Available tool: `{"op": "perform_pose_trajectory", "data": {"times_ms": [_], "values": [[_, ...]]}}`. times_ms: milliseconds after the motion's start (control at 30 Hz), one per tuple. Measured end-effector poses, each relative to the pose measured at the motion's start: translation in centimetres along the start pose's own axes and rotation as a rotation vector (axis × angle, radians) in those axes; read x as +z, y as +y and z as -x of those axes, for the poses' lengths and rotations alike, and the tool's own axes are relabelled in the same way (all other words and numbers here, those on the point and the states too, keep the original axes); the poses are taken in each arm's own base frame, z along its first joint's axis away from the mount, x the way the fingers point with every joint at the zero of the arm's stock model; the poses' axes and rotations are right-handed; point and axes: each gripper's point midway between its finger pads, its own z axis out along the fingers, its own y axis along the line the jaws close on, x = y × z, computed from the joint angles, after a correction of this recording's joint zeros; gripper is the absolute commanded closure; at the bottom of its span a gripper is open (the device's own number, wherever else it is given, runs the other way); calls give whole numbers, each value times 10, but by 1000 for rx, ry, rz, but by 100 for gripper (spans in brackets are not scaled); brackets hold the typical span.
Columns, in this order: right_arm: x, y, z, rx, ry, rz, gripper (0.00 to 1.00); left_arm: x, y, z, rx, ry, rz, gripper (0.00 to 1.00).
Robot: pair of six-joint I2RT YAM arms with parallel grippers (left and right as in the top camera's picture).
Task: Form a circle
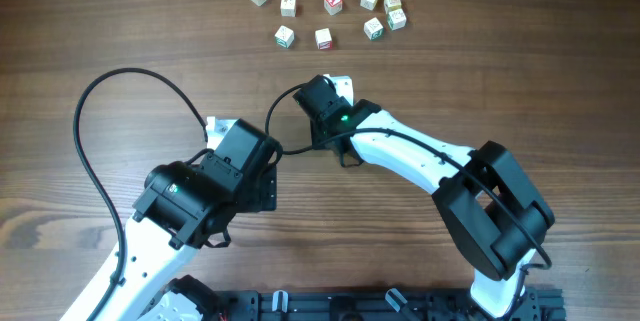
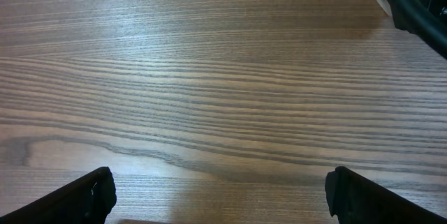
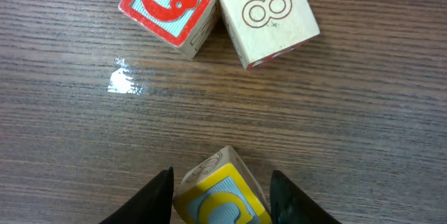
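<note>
letter cubes [image 1: 333, 3], likely light, rigid and smooth, sit loosely grouped at the far side of the table [image 1: 100, 21]; right gripper [image 3: 220, 182] flanks a yellow cube [image 3: 222, 199] at opposite corners, not the best hold, pinch unclear; left gripper [image 2: 220, 185] spread wide.

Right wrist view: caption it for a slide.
Right pincer straddles yellow-faced cube; red-faced cube and pale cube adjacent beyond.

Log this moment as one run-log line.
task: form circle | cubes: scattered, no ring | left gripper: open, above table | right gripper: fingers flank yellow cube, grip unclear
</note>
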Motion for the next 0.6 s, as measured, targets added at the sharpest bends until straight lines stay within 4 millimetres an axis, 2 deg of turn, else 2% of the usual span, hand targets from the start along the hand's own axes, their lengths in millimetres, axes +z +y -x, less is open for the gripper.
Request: {"op": "perform_pose_trajectory", "data": {"times_ms": [133, 233, 367, 500, 567, 600], "values": [[0, 1, 0, -12, 2, 6, 76, 0, 0, 0, 0, 0, 0, 0], [-1, 2, -2, -15, 12, 13, 76, 0, 0, 0, 0, 0, 0, 0], [-1, 5, 1, -1, -1, 28, 59, 0, 0, 0, 0, 0, 0, 0], [-4, 6, 2, 10, 12, 24, 57, 0, 0, 0, 0, 0, 0, 0], [-12, 2, -2, 28, 52, 2, 56, 0, 0, 0, 0, 0, 0, 0], [-20, -3, -8, 51, 87, -15, 49, 0, 0, 0, 0, 0, 0, 0]]}}
